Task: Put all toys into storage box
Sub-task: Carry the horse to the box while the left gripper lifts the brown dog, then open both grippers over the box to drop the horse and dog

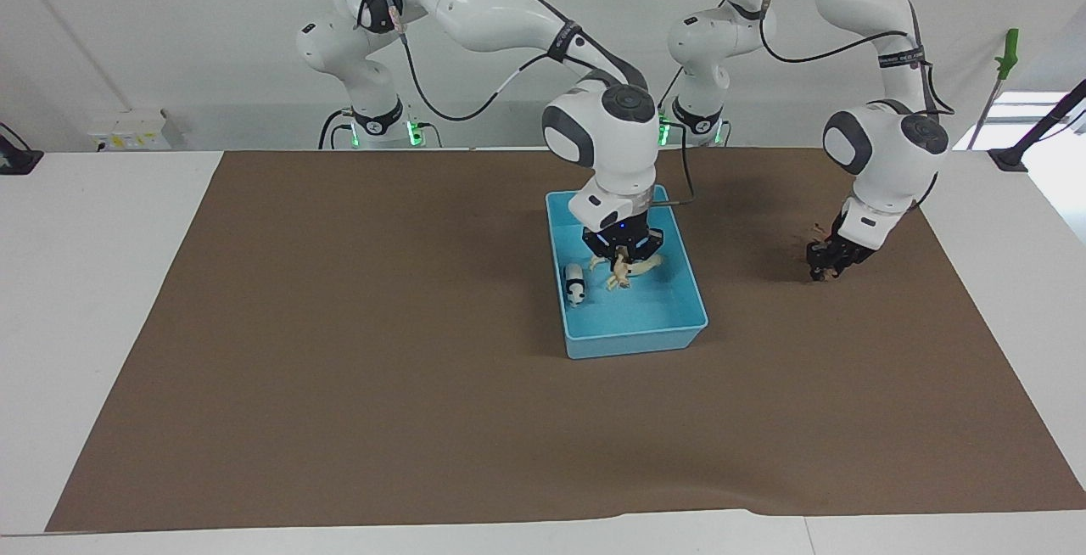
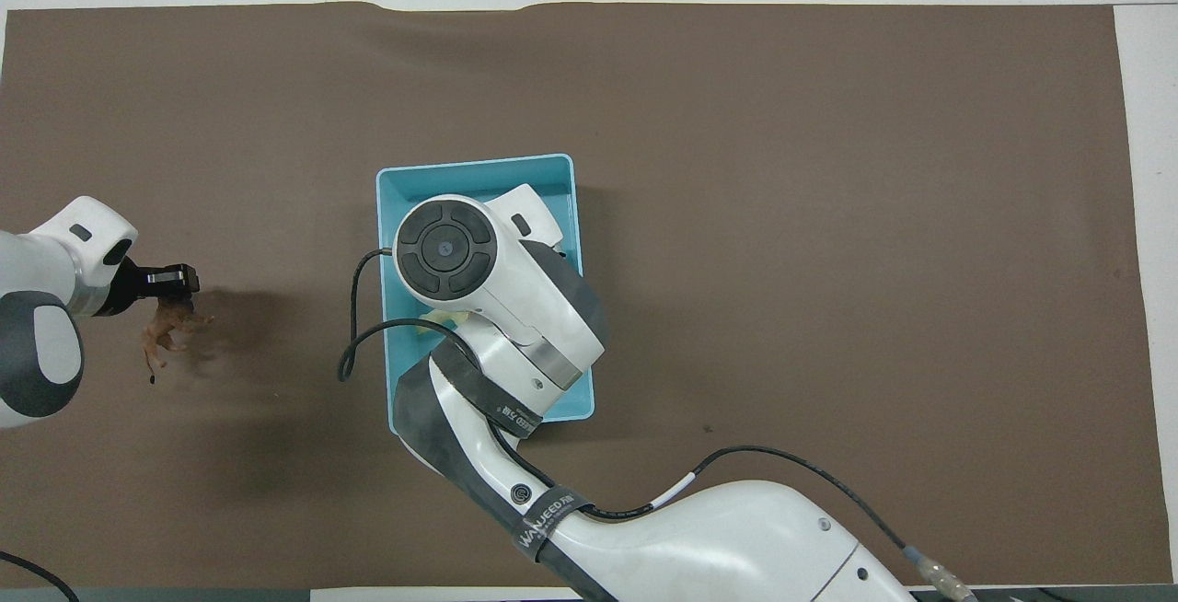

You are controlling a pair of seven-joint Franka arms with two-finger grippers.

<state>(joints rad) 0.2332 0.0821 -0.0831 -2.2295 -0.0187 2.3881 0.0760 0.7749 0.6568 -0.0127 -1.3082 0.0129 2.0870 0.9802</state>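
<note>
The light blue storage box (image 1: 635, 339) (image 2: 479, 175) stands mid-mat. My right gripper (image 1: 622, 260) hangs over its inside, shut on the tan spotted cat (image 1: 623, 272), which dangles just above the cream-white horse (image 1: 650, 264). The black-and-white panda (image 1: 575, 288) lies in the box beside them. In the overhead view the right arm's wrist covers the gripper, the cat and the panda; only a sliver of the horse (image 2: 440, 317) shows. Toward the left arm's end of the mat, my left gripper (image 1: 825, 266) (image 2: 171, 293) is shut on the brown toy (image 1: 820, 273) (image 2: 162, 337), held just off the mat.
A brown mat (image 1: 339, 368) covers most of the white table (image 1: 85, 283). A wall socket box (image 1: 131, 131) and a black clamp (image 1: 17, 160) sit near the right arm's end. A green-handled tool (image 1: 1006, 54) stands past the left arm's end.
</note>
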